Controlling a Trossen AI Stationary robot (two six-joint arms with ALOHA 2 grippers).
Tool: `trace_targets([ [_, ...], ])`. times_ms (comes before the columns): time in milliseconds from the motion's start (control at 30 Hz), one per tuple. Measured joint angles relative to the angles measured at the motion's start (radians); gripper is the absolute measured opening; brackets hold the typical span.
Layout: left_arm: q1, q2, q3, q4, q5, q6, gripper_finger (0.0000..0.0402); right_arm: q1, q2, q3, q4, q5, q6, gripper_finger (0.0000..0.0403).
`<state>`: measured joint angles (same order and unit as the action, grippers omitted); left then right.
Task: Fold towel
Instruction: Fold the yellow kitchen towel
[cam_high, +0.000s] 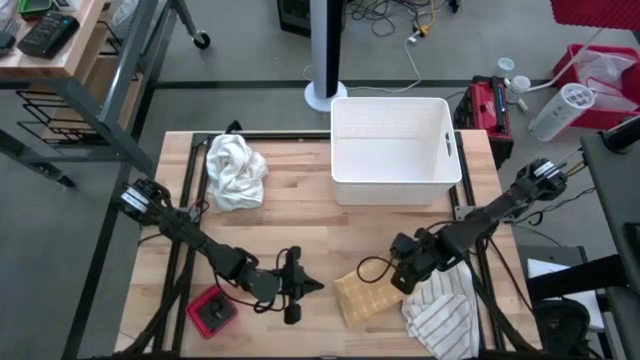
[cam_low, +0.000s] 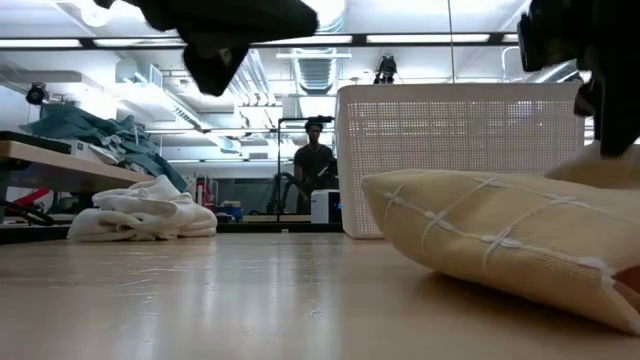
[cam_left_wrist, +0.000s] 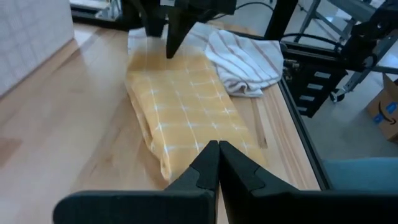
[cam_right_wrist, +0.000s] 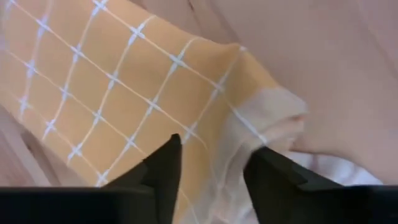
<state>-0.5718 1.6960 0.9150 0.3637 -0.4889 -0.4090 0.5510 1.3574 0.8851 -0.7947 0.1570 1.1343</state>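
Note:
A yellow towel with a white grid lies folded near the table's front edge, flat on the wood. My right gripper stands open over its right end, pointing steeply down, one finger on each side of the towel's pale folded edge. My left gripper is shut and hangs clear above the table just left of the towel, pointing at it. In the low view the towel bulges up from the tabletop. My right gripper comes at the yellow towel's pale folded edge from above with its fingers open on either side of it. Whether the fingers touch the cloth I cannot tell. The towel lies on the table.
A striped white towel lies bunched at the front right corner, touching the yellow one. A crumpled white towel sits at the far left, a white basket at the far middle, and a small red object at the front left.

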Motion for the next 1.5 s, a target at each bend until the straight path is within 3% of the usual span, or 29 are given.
trace_targets([
  [200, 0.045, 0.128, 0.125, -0.043, 0.052, 0.049, 0.0, 0.005, -0.037, 0.067, -0.14, 0.01, 0.022, 0.0204],
  [300, 0.084, 0.215, 0.204, -0.092, 0.055, 0.052, 0.0, 0.026, -0.053, 0.087, -0.141, 0.077, 0.021, 0.021],
  [600, 0.146, 0.429, 0.507, -0.249, 0.143, 0.108, 0.0, 0.099, -0.057, 0.11, -0.142, 0.219, 0.033, 0.0194],
  [767, 0.171, 0.514, 0.59, -0.37, 0.217, 0.124, 0.0, 0.138, -0.03, 0.109, -0.138, 0.274, 0.05, 0.0178],
  [1000, 0.202, 0.513, 0.583, -0.585, 0.379, 0.053, 0.0, 0.167, 0.014, 0.108, -0.129, 0.291, 0.087, 0.0145],
  [1133, 0.186, 0.475, 0.521, -0.65, 0.399, 0.043, 0.0, 0.167, 0.047, 0.108, -0.076, 0.303, 0.084, 0.0126],
  [1500, 0.137, 0.282, 0.286, -0.538, 0.429, 0.147, 0.0, 0.132, 0.293, 0.108, 0.417, 0.55, -0.097, 0.0042],
])
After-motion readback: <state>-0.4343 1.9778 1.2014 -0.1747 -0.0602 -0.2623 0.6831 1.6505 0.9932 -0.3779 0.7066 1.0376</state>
